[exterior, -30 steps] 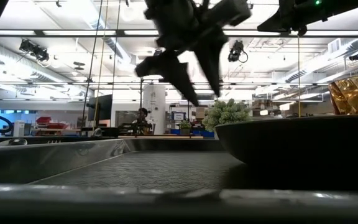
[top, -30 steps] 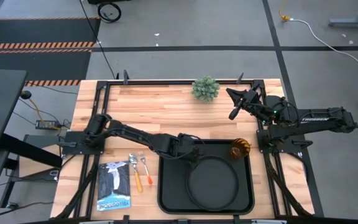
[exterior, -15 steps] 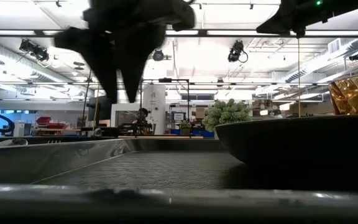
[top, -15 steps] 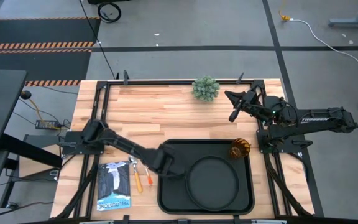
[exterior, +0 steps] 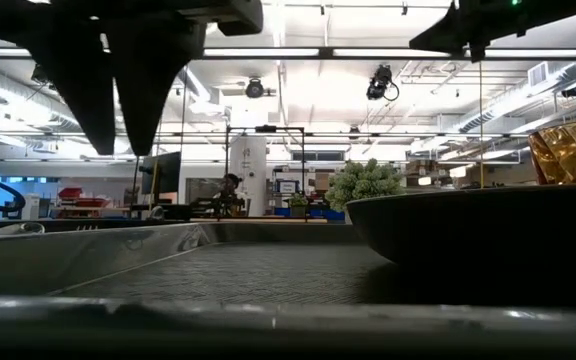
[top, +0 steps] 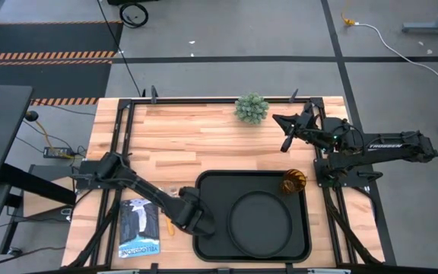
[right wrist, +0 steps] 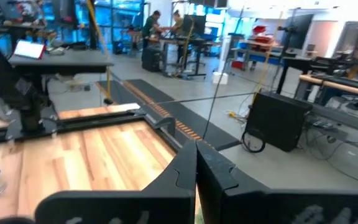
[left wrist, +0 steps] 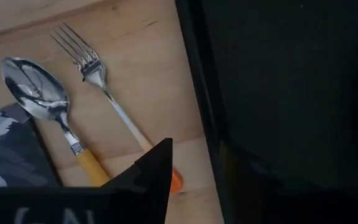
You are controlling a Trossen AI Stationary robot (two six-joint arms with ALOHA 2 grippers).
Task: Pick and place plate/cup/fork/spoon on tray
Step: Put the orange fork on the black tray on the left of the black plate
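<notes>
The black tray (top: 211, 242) lies at the near middle of the table. The round black plate (top: 261, 221) lies in it, and the amber cup (top: 293, 181) stands in its far right corner. The fork (left wrist: 102, 87) and the spoon (left wrist: 39, 94) lie side by side on the wood just left of the tray's left rim (left wrist: 194, 93), tines and bowl toward the far edge. My left gripper (left wrist: 194, 155) is open above that rim, one finger over the fork's orange handle end, touching nothing. My right gripper (top: 286, 131) is shut and empty at the far right.
A green bushy plant (top: 251, 108) stands at the far edge, left of my right gripper. A blue-grey booklet (top: 139, 228) lies at the near left, beside the spoon. Bare wood spans the table's far half.
My left gripper has swung from above the tray's far left part toward the table's near and left edges, and now hangs over the tray's left rim beside the fork and spoon. The plate, cup, fork and spoon have stayed where they were.
</notes>
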